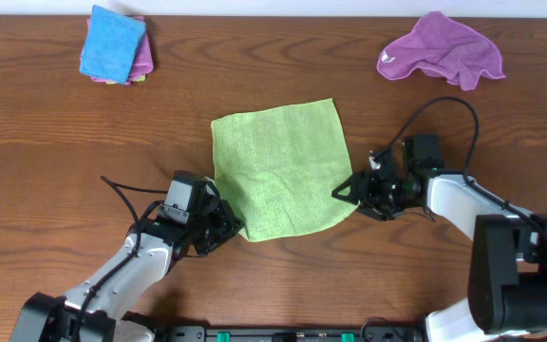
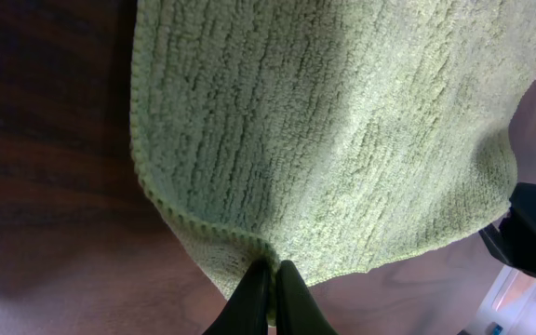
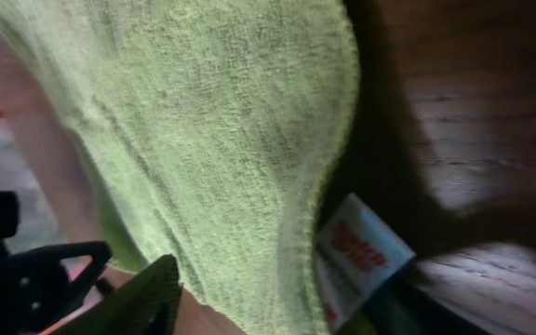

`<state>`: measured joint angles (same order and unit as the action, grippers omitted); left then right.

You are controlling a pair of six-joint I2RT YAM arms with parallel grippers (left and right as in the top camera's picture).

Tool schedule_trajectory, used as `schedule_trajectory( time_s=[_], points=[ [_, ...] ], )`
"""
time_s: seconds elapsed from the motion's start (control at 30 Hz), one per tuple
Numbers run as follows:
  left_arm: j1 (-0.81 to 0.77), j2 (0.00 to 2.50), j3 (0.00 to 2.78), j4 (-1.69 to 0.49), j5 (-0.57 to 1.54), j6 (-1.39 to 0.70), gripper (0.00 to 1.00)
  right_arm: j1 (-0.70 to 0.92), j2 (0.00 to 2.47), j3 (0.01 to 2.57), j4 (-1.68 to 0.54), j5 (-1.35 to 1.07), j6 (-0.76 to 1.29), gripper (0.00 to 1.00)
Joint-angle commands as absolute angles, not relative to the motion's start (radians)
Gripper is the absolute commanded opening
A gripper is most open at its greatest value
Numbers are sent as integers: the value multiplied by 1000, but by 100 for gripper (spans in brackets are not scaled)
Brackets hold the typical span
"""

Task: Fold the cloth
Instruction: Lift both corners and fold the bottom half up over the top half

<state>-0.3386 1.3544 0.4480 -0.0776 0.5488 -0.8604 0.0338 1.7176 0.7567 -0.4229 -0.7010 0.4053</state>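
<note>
The left claw (image 2: pixel 270 273) is pinched tight on the hem at the near left corner of the green cloth (image 1: pixel 278 166). The right claw (image 1: pixel 348 190) sits at the near right corner, where the cloth drapes over it and a white tag (image 3: pixel 361 249) shows. It is still open and does not grip yet. The cloth lies mid-counter (image 1: pixel 65 142), mostly flat. Far back rest a crumpled purple cloth (image 1: pixel 442 47) and a folded blue stack (image 1: pixel 114 45).
</note>
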Motion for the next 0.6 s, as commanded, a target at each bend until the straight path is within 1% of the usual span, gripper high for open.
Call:
schedule_trajectory(
  time_s=[0.0, 0.03, 0.07, 0.17, 0.2, 0.23, 0.4, 0.57],
  points=[
    [-341, 1364, 440, -78, 530, -853, 6, 18, 1786, 705, -456, -381, 387, 46],
    [-341, 1364, 440, -78, 527, -853, 6, 18, 1786, 705, -462, -381, 387, 32],
    [-341, 1364, 440, -78, 525, -854, 6, 18, 1786, 705, -467, -381, 387, 25],
    [-341, 1364, 440, -78, 520, -854, 6, 18, 1785, 705, -485, -382, 387, 14],
    [-341, 1364, 440, -77, 519, -854, 6, 18, 1785, 705, -492, -382, 387, 4],
    [-341, 1364, 440, -78, 516, -854, 6, 18, 1785, 705, -498, -383, 387, 1],
    [-340, 1364, 440, -60, 513, -854, 6, 19, 1784, 717, -515, -455, 387, 1],
    [-340, 1364, 443, 30, 513, -862, 6, 23, 1770, 795, -561, -559, 357, 1]
  ],
)
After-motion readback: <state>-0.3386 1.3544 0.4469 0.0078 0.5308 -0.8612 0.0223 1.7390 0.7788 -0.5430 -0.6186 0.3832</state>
